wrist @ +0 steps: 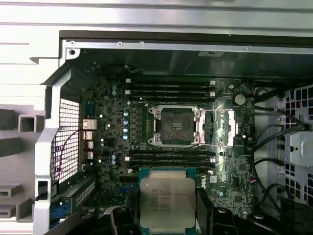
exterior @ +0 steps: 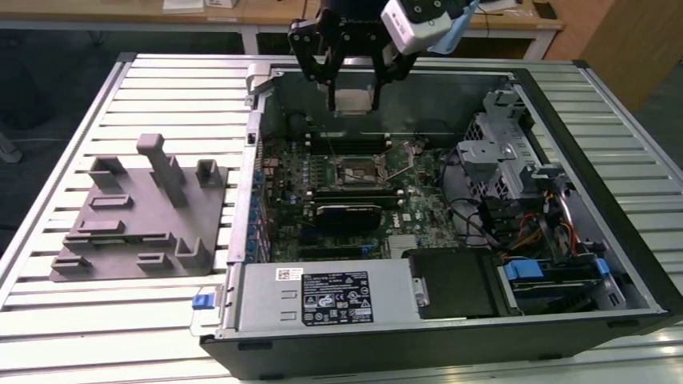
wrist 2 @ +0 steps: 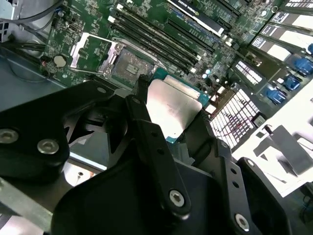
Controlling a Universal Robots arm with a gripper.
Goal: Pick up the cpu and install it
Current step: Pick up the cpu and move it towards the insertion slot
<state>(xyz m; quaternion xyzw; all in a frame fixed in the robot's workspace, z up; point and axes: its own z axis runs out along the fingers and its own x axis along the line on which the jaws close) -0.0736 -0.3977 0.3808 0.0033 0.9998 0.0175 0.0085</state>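
Note:
The cpu [exterior: 353, 101] is a small square chip with a pale silvery top, and my gripper [exterior: 353, 93] is shut on it. It hangs in the air over the far part of the open computer case, above the motherboard. In the first wrist view the cpu [wrist: 167, 199] sits between the two dark fingers [wrist: 211, 221], a little short of the open socket [wrist: 175, 126]. The second wrist view shows the cpu [wrist 2: 171, 108] tilted above the socket [wrist 2: 128, 67], whose metal frame is flipped open. In the exterior view the socket [exterior: 357, 170] lies well below the chip.
The case wall [exterior: 256, 160] runs along the exterior view's left. Inside are memory slots [wrist: 171, 88], a power supply [exterior: 320, 296] at the near edge, and a drive cage with cables [exterior: 513, 160] on the exterior view's right. A grey fixture [exterior: 139, 212] with upright tabs stands outside the case.

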